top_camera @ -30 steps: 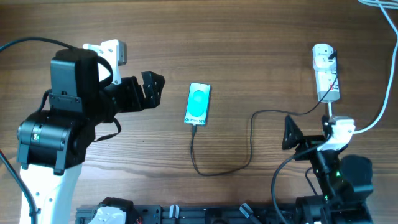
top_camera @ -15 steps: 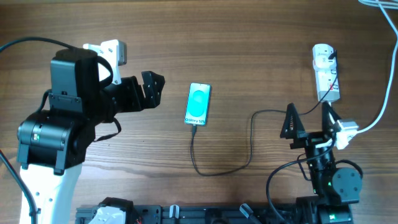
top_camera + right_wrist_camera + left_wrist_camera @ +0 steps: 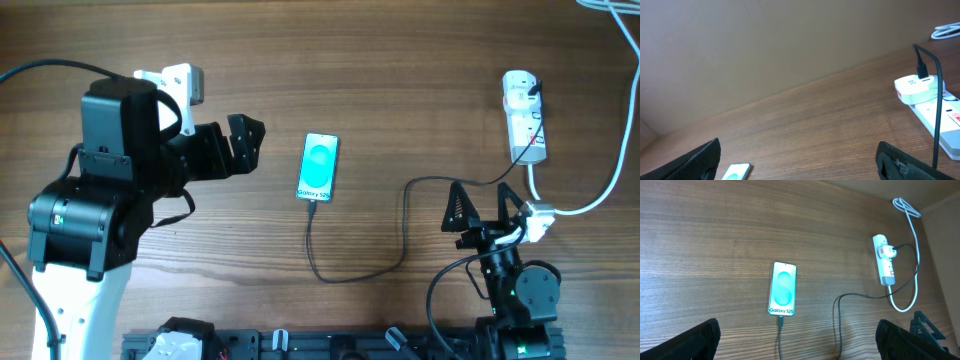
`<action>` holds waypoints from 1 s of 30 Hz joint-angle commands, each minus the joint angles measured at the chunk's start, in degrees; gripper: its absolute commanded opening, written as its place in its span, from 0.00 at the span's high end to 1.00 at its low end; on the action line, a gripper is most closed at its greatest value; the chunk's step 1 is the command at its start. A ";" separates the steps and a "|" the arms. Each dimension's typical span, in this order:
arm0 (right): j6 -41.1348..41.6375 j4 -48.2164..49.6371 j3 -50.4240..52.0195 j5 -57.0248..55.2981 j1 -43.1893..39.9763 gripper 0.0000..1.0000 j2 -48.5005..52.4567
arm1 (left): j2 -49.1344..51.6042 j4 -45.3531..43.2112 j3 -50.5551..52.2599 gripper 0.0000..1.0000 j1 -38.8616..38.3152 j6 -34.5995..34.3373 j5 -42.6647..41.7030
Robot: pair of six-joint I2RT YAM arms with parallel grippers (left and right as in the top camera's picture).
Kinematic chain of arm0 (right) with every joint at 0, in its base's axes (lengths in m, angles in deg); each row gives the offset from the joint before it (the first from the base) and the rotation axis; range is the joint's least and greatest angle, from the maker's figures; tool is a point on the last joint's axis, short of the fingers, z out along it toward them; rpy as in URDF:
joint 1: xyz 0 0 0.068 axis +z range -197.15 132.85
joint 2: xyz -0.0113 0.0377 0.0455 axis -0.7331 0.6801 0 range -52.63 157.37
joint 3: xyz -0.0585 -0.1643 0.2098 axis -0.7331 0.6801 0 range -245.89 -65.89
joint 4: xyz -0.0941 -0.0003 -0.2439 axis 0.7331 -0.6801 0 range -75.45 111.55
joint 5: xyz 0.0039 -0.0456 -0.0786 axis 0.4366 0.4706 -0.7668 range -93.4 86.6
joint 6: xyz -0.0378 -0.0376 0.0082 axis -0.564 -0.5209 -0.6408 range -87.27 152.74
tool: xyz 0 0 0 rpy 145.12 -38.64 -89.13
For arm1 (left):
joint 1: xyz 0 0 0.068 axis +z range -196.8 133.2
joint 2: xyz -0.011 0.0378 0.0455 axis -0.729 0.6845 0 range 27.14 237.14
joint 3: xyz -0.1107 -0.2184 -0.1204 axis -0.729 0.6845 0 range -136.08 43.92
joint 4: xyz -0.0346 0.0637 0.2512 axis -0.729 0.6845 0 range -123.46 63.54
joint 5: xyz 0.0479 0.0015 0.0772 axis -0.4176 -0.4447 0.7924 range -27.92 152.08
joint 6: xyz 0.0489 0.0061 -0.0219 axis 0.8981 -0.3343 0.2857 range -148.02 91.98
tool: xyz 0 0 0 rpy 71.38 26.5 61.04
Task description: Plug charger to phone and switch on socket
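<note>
The phone (image 3: 319, 166) lies flat mid-table, screen lit teal with "Galaxy S25"; it also shows in the left wrist view (image 3: 783, 288) and at the bottom left of the right wrist view (image 3: 736, 172). The black charger cable (image 3: 404, 225) is plugged into the phone's near end and loops right to the white socket strip (image 3: 523, 115), also seen in the left wrist view (image 3: 883, 266) and right wrist view (image 3: 932, 100). My left gripper (image 3: 244, 143) is open and empty, left of the phone. My right gripper (image 3: 482, 203) is open and empty, near the table's front, below the socket.
A thick white lead (image 3: 603, 185) runs from the socket's near end out past the right edge and up to the back right corner. A dark rail (image 3: 330, 345) lines the table's front edge.
My right arm has moved slightly left and lower, and its gripper has turned. The left arm, phone and cable have not moved.
</note>
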 commanded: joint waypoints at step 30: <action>0.57 0.22 0.07 -0.79 0.44 0.00 -0.50 | -43.98 -47.95 59.23 0.00 8.24 2.51 3.54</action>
